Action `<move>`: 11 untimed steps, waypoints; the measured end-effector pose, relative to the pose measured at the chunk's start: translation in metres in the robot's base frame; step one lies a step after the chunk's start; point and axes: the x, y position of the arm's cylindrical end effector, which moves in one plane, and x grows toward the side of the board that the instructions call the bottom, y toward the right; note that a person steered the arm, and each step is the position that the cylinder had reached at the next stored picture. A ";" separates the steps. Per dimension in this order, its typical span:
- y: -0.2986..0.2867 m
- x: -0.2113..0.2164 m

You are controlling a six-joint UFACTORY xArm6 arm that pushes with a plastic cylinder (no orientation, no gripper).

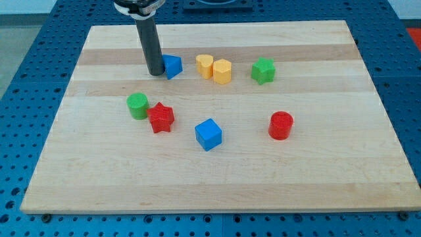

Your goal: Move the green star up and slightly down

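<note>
My tip (156, 73) rests on the wooden table (217, 181), touching the left side of a blue block (172, 66) (shape unclear). To the right sit two yellow blocks (205, 66) (222, 71), then the green star (263, 70). Lower down: green cylinder (137, 105) beside red star (160, 118), blue cube (208, 134), red cylinder (281, 125).

— What sits by my tip (156, 72)?
— A blue block (173, 66) touching its right; further right, the left yellow block (205, 66) and the right yellow block (222, 71).
— Below it?
— Green cylinder (137, 105), red star (160, 117), blue cube (208, 133), red cylinder (281, 125).
</note>
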 end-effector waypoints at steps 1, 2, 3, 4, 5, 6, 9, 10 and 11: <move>0.001 0.000; 0.010 0.000; 0.010 0.011; 0.012 0.050; 0.016 0.051; 0.053 0.060; 0.213 0.059; 0.220 0.035; 0.248 0.012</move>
